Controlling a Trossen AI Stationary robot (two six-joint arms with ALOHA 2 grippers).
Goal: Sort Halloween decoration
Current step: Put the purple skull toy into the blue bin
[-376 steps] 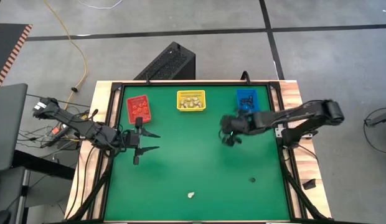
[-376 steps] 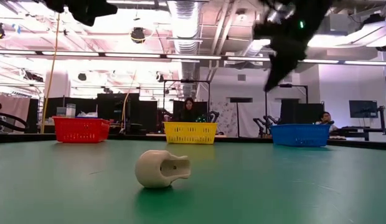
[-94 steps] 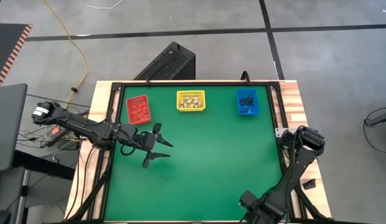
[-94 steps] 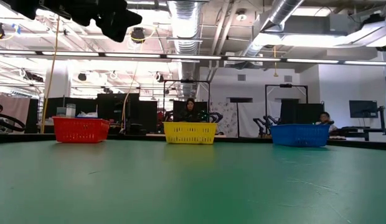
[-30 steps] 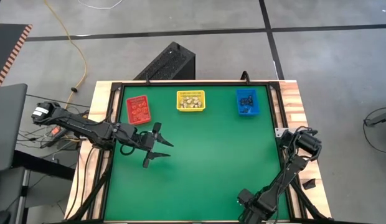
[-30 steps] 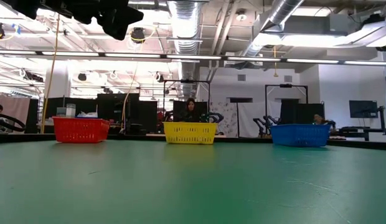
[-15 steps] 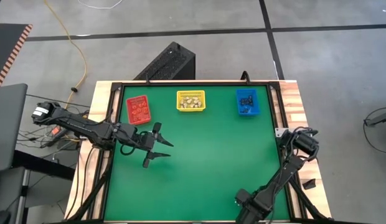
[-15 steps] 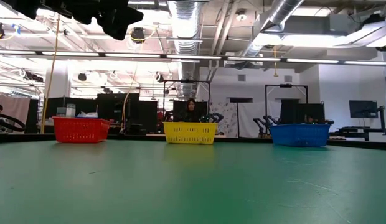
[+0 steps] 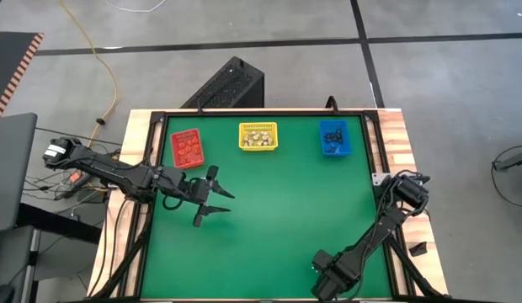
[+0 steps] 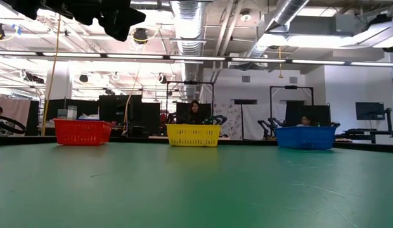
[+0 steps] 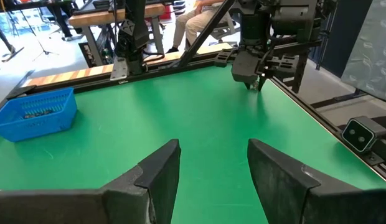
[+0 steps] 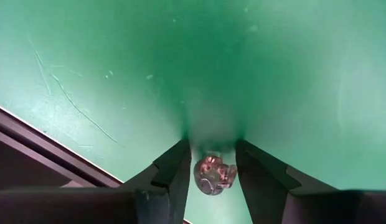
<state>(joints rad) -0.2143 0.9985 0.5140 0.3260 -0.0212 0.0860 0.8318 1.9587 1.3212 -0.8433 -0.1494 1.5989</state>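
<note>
At the counter's lower edge, the right tool straddles a trinket, fingers not clenched, apparently mid-pickup and needing closure next; left tool hangs released, mid-left.

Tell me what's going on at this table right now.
Two robot arms are sorting Halloween trinkets into three bins at the far edge. The right gripper is down at the near edge of the green table, its fingers either side of a small skull trinket; whether it grips it is unclear. The left gripper hangs open and empty above the left side. The red bin, yellow bin and blue bin already hold trinkets.
</note>
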